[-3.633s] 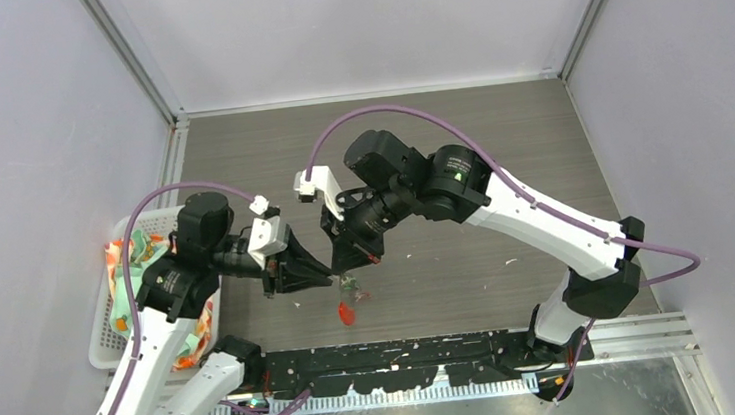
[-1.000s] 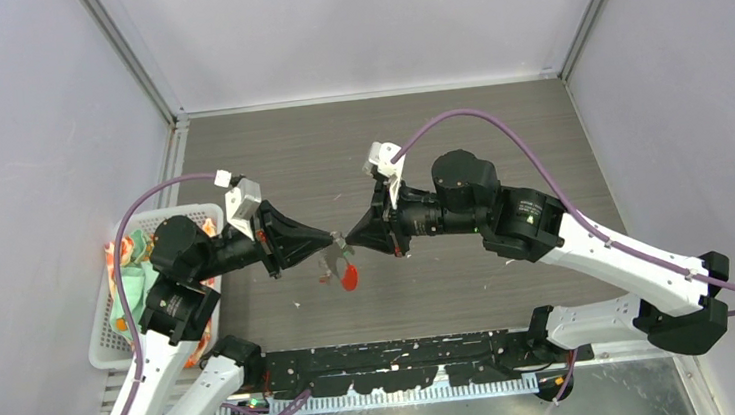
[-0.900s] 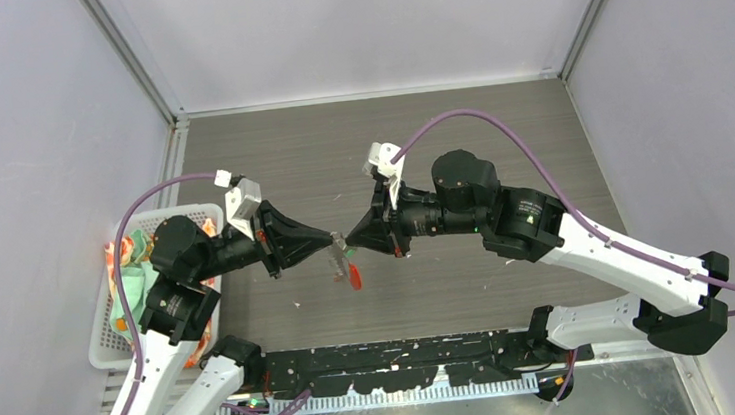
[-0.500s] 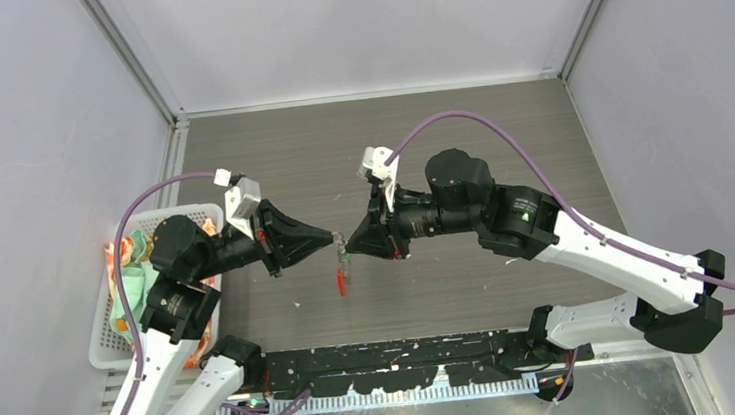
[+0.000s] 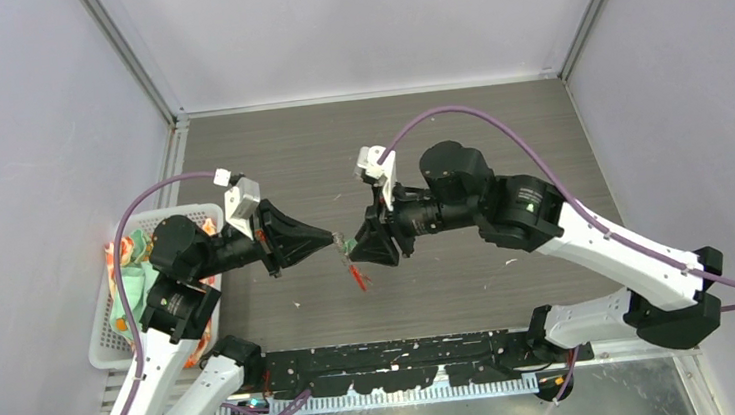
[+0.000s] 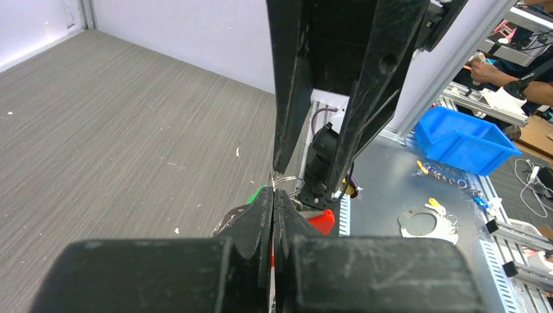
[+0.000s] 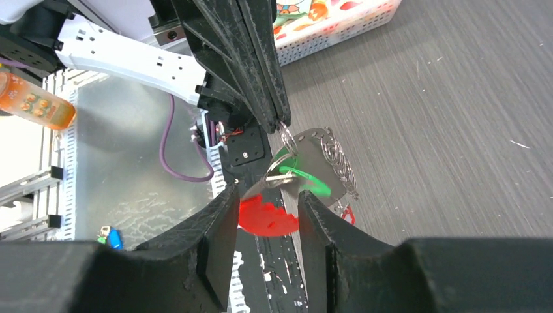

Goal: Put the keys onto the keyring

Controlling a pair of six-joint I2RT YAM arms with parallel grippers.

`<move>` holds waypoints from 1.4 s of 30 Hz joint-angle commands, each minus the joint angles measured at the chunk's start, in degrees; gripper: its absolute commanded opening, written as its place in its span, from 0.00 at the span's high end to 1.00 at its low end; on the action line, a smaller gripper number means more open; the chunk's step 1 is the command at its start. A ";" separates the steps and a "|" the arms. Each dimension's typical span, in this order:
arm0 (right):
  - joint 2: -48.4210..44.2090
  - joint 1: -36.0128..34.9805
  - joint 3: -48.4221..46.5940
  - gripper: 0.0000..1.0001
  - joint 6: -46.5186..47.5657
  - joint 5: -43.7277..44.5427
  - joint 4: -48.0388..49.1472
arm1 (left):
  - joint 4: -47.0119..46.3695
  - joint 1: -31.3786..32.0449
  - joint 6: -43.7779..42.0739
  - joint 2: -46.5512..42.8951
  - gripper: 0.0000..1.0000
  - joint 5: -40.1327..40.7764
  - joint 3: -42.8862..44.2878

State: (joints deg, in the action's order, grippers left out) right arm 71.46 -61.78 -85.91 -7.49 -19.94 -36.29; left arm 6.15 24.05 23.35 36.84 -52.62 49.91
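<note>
Keyring (image 7: 287, 138) mid-air, wire pinched by closed left gripper (image 5: 334, 238); green key (image 7: 306, 184) at its 5 o'clock. Right gripper (image 7: 266, 199) spread, straddling key. Light, slippery, springy wire likely: take key by plastic head.

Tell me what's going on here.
Two robot arms face each other tip to tip above the table, with a small bunch of keys between them. The left claw is shut on the thin metal keyring and holds it up. A green key and a red strip dangle just below. The right claw is open, with a finger on either side of the dangling pieces, and appears to grip nothing.
</note>
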 commanded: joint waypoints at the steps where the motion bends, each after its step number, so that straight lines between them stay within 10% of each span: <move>1: -4.56 -0.14 -1.75 0.55 2.08 3.74 -0.13 | -3.82 0.29 -0.22 -0.60 1.00 -1.70 2.21; 42: -0.71 1.30 1.57 0.73 1.72 -7.91 11.18 | -5.93 0.29 2.48 0.05 1.00 -9.43 3.61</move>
State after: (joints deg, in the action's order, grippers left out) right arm 70.87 -60.88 -84.88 -5.02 -27.38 -27.40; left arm 3.44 24.05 25.12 37.23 -61.34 50.61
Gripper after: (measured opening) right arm 0.273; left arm 0.009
